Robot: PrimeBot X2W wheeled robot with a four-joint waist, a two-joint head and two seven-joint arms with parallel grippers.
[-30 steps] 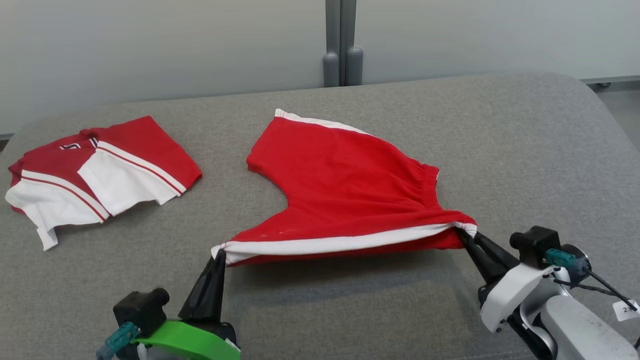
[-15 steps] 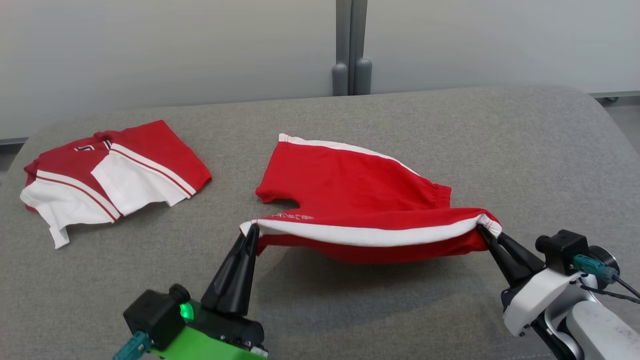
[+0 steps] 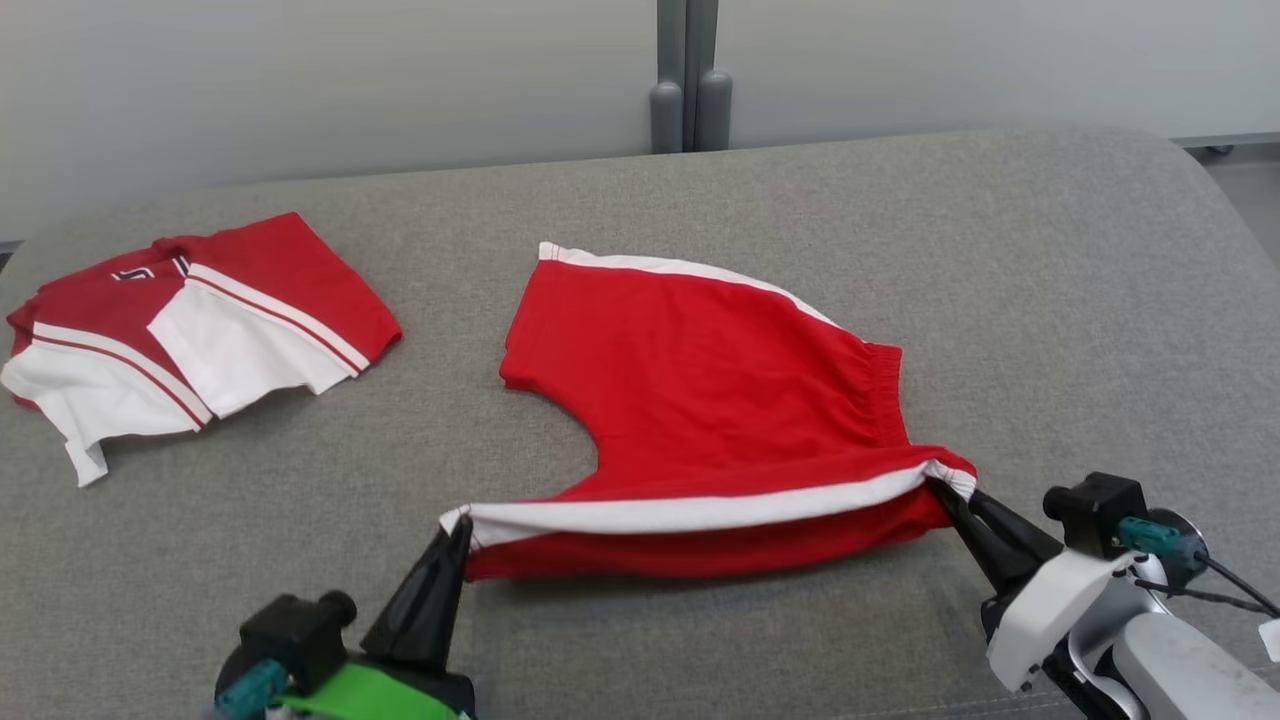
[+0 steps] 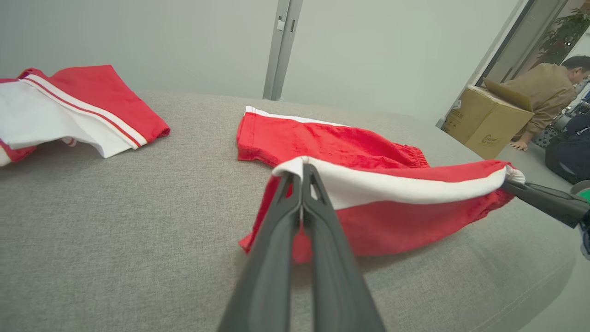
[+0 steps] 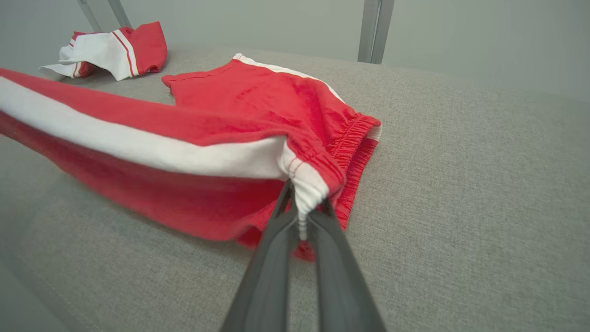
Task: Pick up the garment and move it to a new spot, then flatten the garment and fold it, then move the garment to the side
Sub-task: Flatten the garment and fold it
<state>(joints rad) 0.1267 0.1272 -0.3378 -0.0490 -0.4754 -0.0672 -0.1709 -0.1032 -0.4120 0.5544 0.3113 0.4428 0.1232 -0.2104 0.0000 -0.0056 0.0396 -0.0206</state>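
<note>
Pulled nearer, the red shorts [image 3: 720, 380] hung stretched between left claw [image 3: 455, 528] and right claw [image 3: 940, 488], both clamped on corners; uneven tension risked slippage.

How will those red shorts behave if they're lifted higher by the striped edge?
Probably floppy: the red shorts droop between the left gripper and right gripper. Likely light: two thin pinches hold that edge up. The rest would probably drag on the grey cushion.
</note>
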